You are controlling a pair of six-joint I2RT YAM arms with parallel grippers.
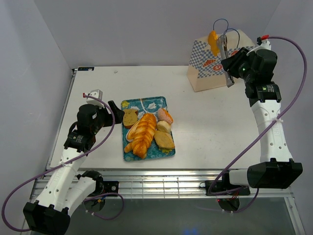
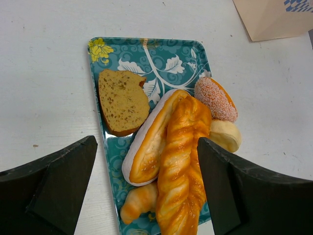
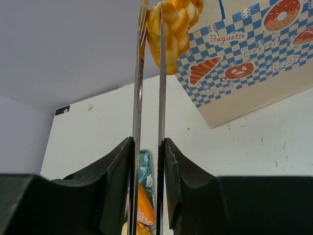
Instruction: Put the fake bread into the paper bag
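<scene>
My right gripper is shut on metal tongs. The tongs pinch a small golden braided bread piece, held just above the open top of the checked paper bag at the back right; the piece and the bag also show in the right wrist view. Several bread pieces lie on the blue patterned tray: a long braided loaf, an oval bun, a toast slice, a sugared roll, a croissant. My left gripper is open and empty just left of the tray, beside the toast slice.
The white table's far edge meets grey walls behind the bag. A round pale roll lies at the tray's right rim. The left arm stands left of the tray.
</scene>
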